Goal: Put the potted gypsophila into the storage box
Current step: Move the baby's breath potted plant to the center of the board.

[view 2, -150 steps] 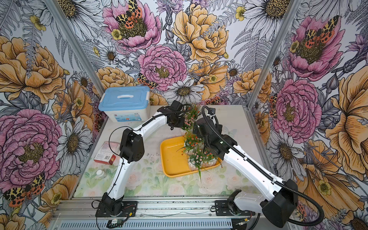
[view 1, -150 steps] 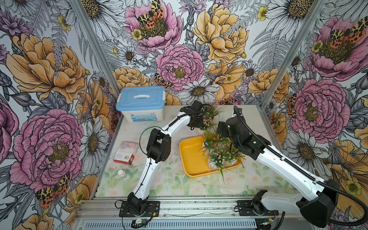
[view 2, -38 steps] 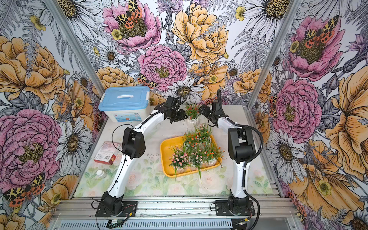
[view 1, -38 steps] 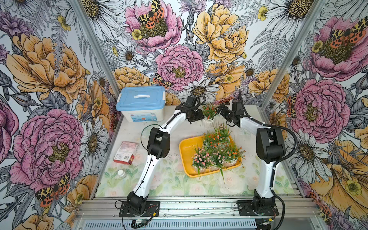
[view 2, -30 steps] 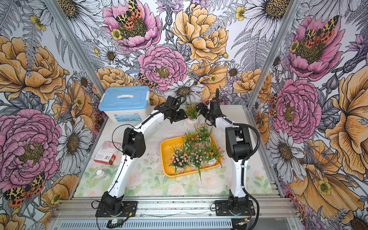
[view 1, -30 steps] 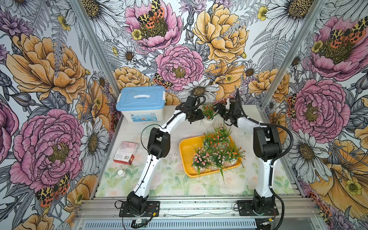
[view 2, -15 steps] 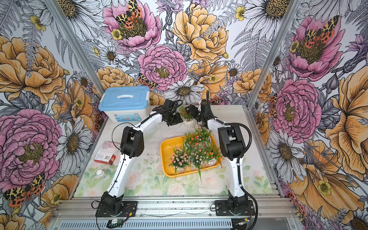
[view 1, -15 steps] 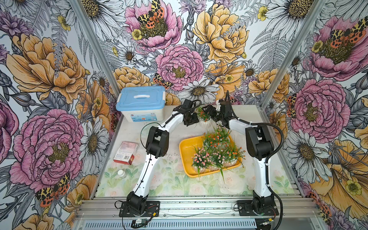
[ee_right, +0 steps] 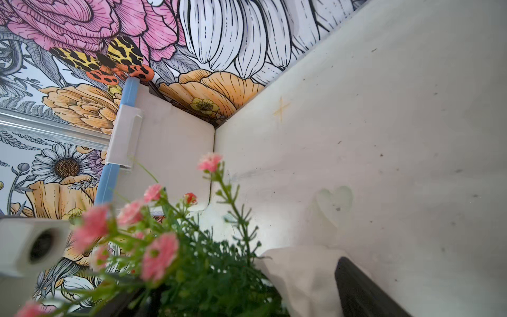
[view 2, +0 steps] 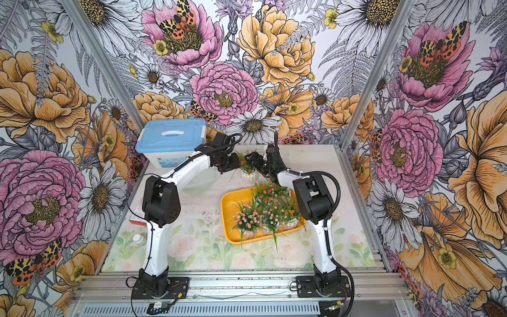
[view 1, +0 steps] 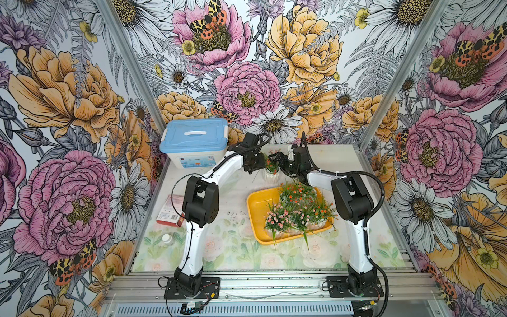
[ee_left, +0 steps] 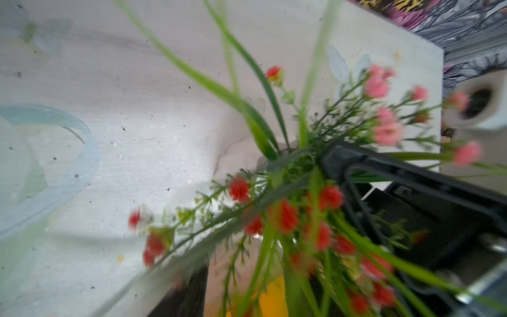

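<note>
Because one potted gypsophila (view 1: 271, 175) stands outside the storage box (view 1: 256, 207), the spread right gripper (view 1: 277, 163) flanks it. Blur hides the left gripper's (view 1: 259, 164) state.

Glossy yellow plastic storage box (view 1: 255, 208); pot (view 1: 270, 176) perhaps matt ceramic.

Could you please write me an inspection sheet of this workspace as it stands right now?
Surface: floral-print table, dark specks left of the storage box.
Job's things: storage box holds several potted gypsophila; a lone pot is outside, behind it, between the grippers.
Clutter: white bin with blue lid, red carton, small bottle, all at the left.
Grippers: left gripper among the lone pot's sprigs, grip unclear; right gripper open beside the pot.
Cables: black hose loops off the right arm; thin cable loops by the left arm.
Surroundings: flowered walls, aluminium rail in front.
</note>
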You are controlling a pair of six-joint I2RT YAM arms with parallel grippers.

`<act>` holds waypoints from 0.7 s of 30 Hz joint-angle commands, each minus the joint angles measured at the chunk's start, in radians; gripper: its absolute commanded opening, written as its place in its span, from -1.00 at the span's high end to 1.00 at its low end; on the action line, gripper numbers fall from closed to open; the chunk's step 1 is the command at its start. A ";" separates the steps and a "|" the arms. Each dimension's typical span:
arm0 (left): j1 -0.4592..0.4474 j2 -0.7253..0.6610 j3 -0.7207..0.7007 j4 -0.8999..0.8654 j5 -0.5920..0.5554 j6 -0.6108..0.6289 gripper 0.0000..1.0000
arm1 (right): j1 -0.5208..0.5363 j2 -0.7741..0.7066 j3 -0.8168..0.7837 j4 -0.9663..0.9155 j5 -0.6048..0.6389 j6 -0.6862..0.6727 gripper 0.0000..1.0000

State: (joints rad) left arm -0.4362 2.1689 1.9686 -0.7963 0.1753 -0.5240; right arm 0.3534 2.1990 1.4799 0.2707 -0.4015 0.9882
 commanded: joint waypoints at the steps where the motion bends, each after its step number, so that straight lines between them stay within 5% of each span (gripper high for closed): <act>1: -0.001 -0.010 -0.016 0.013 -0.013 0.009 0.09 | 0.015 -0.057 -0.020 -0.013 -0.004 0.005 -0.89; 12: -0.006 -0.068 -0.076 0.013 -0.056 0.007 0.16 | 0.015 -0.170 -0.044 -0.147 0.095 -0.124 -0.90; 21: -0.001 -0.164 -0.161 0.012 -0.083 0.014 0.13 | 0.009 -0.358 -0.062 -0.333 0.396 -0.365 -0.93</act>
State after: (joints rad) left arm -0.4419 2.0548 1.8202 -0.7933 0.1184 -0.5240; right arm 0.3607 1.9110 1.4322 0.0010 -0.1497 0.7349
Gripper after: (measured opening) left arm 0.434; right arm 0.963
